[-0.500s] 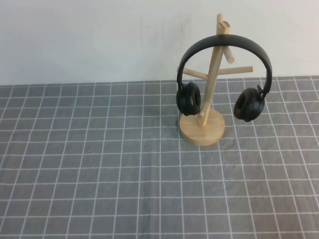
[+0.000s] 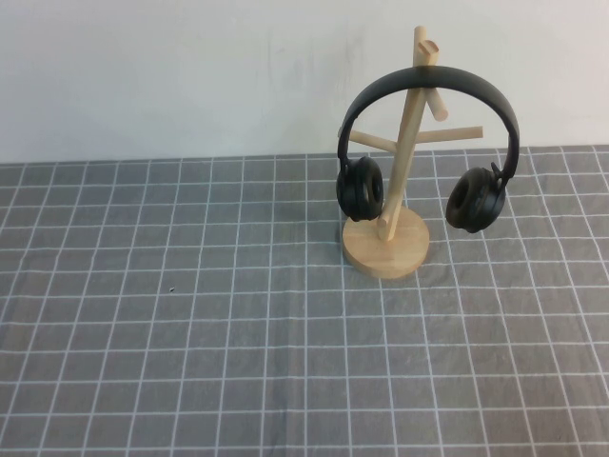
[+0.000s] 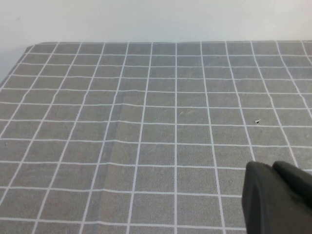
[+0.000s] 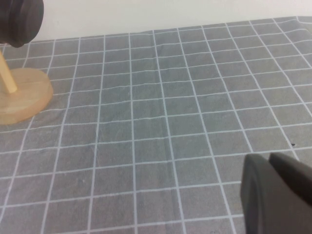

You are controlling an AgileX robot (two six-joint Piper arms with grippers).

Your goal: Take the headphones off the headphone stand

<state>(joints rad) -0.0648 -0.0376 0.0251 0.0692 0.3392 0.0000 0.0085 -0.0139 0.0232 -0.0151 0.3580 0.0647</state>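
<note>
The black headphones (image 2: 428, 86) hang by their headband on the light wooden headphone stand (image 2: 386, 248) at the back right of the table, one ear cup on each side of the pole. In the right wrist view one ear cup (image 4: 19, 19) and the stand's disc base (image 4: 22, 95) show at the edge. My left gripper (image 3: 270, 168) is shut and empty above the cloth. My right gripper (image 4: 268, 158) is shut and empty, well apart from the stand. Neither gripper shows in the high view.
A grey cloth with a white grid (image 2: 238, 324) covers the table. A white wall (image 2: 190, 76) stands behind it. The table's far left corner (image 3: 34, 46) shows in the left wrist view.
</note>
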